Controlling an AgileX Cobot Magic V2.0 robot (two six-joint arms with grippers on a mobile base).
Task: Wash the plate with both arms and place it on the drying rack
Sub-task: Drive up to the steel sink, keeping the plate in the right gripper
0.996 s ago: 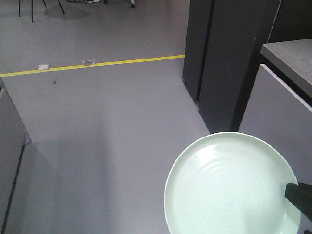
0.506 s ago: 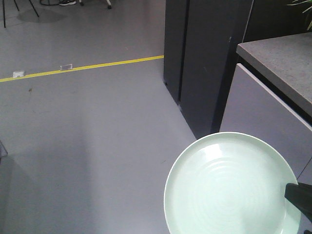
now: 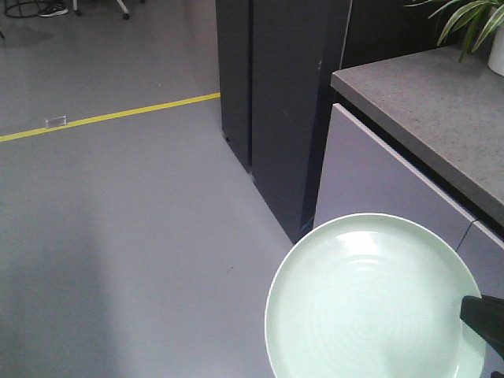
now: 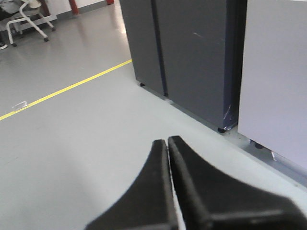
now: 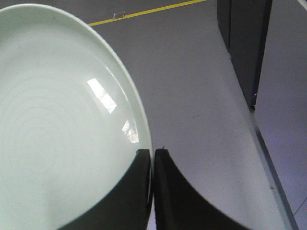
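The pale mint-green plate (image 3: pixel 370 303) fills the lower right of the front view, held above the grey floor. The plate (image 5: pixel 57 124) takes up the left of the right wrist view, and my right gripper (image 5: pixel 153 152) is shut on its rim, one finger on each face. A black tip of the right gripper (image 3: pixel 482 315) shows at the plate's right edge. My left gripper (image 4: pixel 167 142) is shut with nothing between its fingers, hanging over the floor. The drying rack is out of view.
A dark tall cabinet (image 3: pixel 276 102) stands ahead. To its right runs a grey speckled countertop (image 3: pixel 425 110) over pale cupboard fronts (image 3: pixel 378 189), with a plant (image 3: pixel 465 20) on it. A yellow floor line (image 3: pixel 110 118) crosses the open floor at left.
The view has swung right: cabinet, yellow line and countertop slid left, and more counter plus the plant came into view. The plate and right gripper keep the same place in the frame.
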